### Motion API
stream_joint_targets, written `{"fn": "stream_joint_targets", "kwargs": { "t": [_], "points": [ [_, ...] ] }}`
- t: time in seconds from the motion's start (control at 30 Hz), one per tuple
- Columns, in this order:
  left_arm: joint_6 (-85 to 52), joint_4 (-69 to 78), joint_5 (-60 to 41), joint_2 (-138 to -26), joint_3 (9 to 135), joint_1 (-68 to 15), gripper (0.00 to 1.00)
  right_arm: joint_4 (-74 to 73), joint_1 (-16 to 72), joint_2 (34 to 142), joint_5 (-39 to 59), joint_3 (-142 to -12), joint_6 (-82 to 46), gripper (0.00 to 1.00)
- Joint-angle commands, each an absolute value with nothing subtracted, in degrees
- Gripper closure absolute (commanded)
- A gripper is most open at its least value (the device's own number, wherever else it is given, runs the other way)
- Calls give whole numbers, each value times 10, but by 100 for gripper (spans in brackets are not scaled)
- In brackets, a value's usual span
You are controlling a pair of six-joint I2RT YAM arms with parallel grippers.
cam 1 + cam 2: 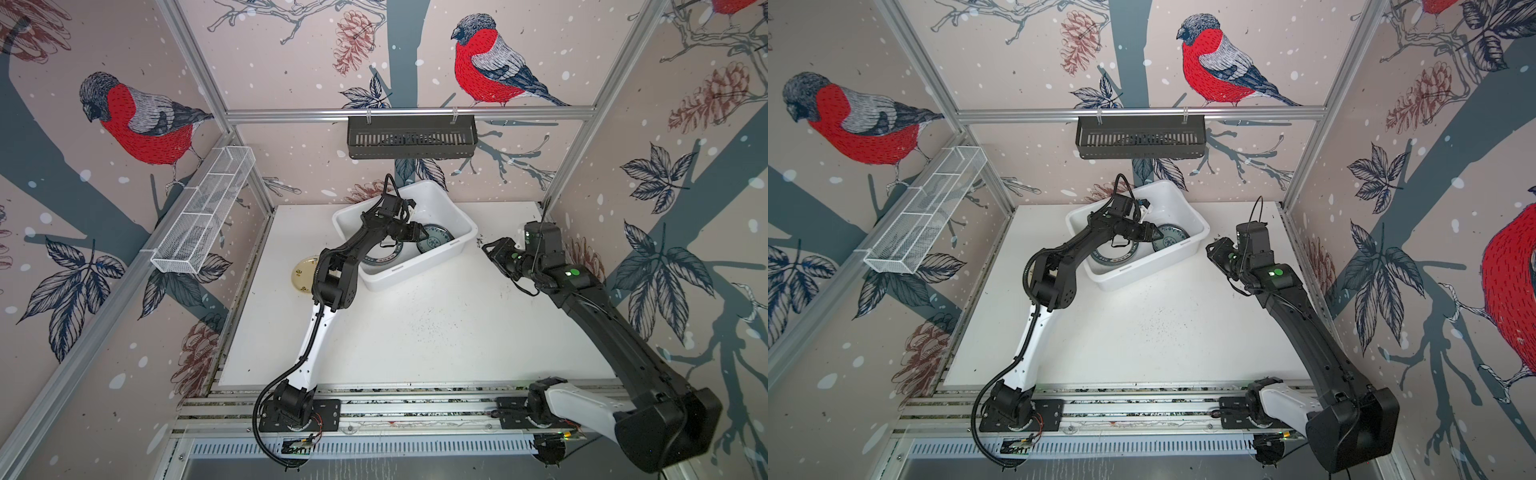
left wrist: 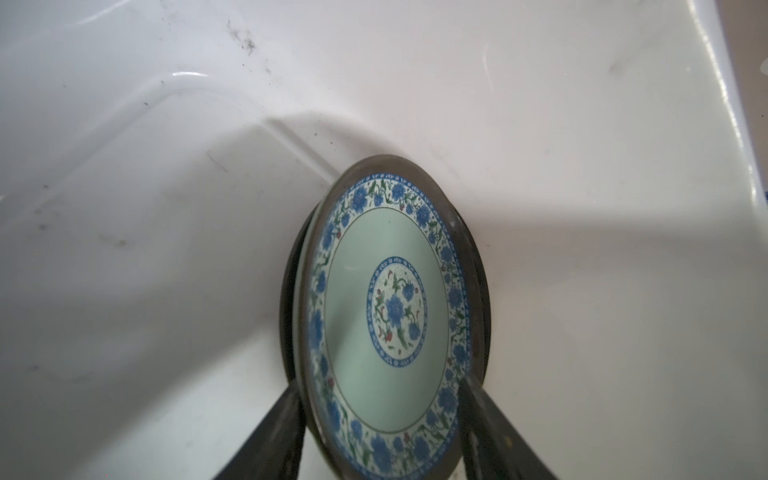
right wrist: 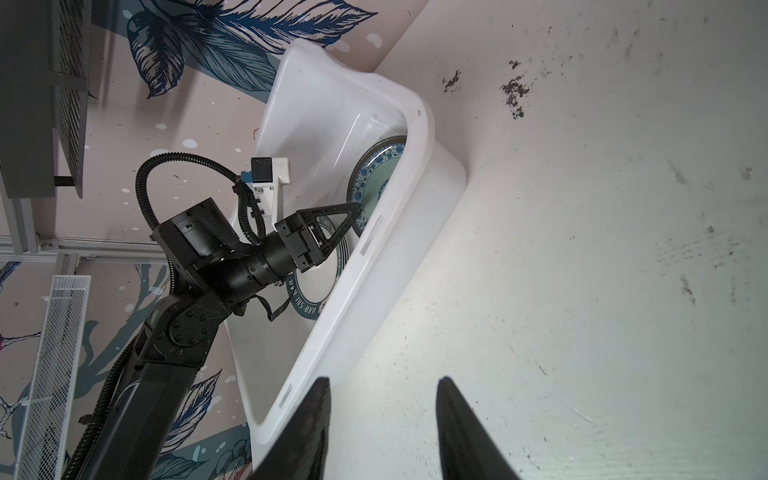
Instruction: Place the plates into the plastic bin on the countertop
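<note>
Leaning against the inner wall of the plastic bin (image 1: 415,272): teal floral plate (image 2: 386,307), left gripper (image 2: 382,384) parted astride its near rim. Lettered plate (image 1: 386,258) lies inside too. Pale yellow plate (image 1: 302,274) on countertop (image 1: 436,332) beside bin. Right gripper (image 3: 384,380) parted, empty

Black slotted basket (image 1: 411,137) hung by two clips from the horizontal aluminium rail (image 1: 286,115) on the back wall; white wire-mesh basket (image 1: 203,210), long and partitioned, along the left wall; wallpaper (image 1: 270,70) all round with red-breasted birds (image 1: 486,66), pine cones (image 1: 353,41), dark leaves, pale flecks.
</note>
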State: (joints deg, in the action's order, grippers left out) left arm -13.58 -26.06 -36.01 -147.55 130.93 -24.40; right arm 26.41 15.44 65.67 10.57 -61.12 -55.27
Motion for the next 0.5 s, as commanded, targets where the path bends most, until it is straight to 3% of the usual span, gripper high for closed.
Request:
{"fn": "stream_joint_targets", "kwargs": {
  "t": [0.0, 0.47],
  "points": [
    [-123, -257, -367, -1466, 1316, -244, 37, 245, 155, 659, 109, -611, -548, 57],
    [-108, -272, -350, -1470, 1322, -244, 24, 240, 155, 673, 117, -619, -541, 57]
  ]
}}
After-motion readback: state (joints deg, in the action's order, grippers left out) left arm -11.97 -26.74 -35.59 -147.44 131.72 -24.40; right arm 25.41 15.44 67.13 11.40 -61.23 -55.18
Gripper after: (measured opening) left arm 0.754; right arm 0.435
